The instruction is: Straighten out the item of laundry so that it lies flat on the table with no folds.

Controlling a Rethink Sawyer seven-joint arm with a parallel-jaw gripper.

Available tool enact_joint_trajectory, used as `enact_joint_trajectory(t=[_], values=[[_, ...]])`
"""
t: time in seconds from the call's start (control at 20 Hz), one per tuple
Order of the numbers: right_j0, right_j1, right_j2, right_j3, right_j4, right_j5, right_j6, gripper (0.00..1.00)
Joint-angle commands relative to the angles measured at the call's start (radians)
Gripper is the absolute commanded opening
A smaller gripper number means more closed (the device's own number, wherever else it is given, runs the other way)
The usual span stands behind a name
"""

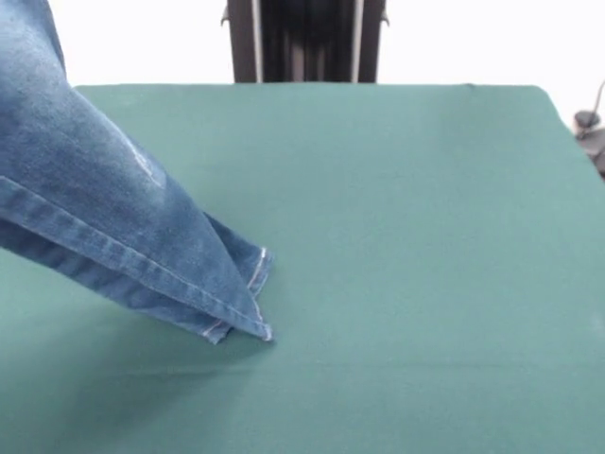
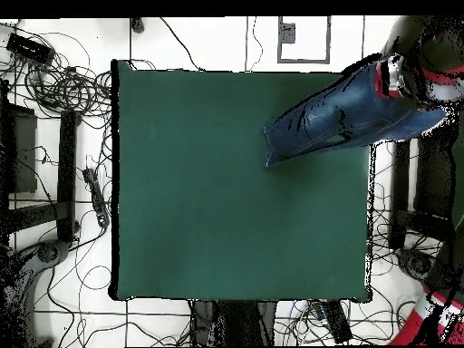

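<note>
Faded blue jeans (image 1: pixel 113 227) hang slanted, hems touching the green table (image 1: pixel 406 246) near one edge.

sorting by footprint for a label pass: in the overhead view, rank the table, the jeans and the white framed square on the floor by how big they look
1. the table
2. the jeans, held up nearer the camera, so likely inflated
3. the white framed square

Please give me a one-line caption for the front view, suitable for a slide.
Blue denim jeans slant down from the upper left, hem ends reaching the green table; no gripper visible.
</note>
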Motion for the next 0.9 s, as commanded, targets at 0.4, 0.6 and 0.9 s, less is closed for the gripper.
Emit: enact_joint_trajectory(t=[0.4, 0.6, 0.9], values=[[0.060, 0.038, 0.328, -0.281, -0.275, 0.271, -0.526, 0.00], [0.047, 0.040, 0.427, -0.296, -0.369, 0.299, -0.554, 0.00], [0.022, 0.026, 0.551, -0.301, -0.491, 0.326, -0.578, 0.00]])
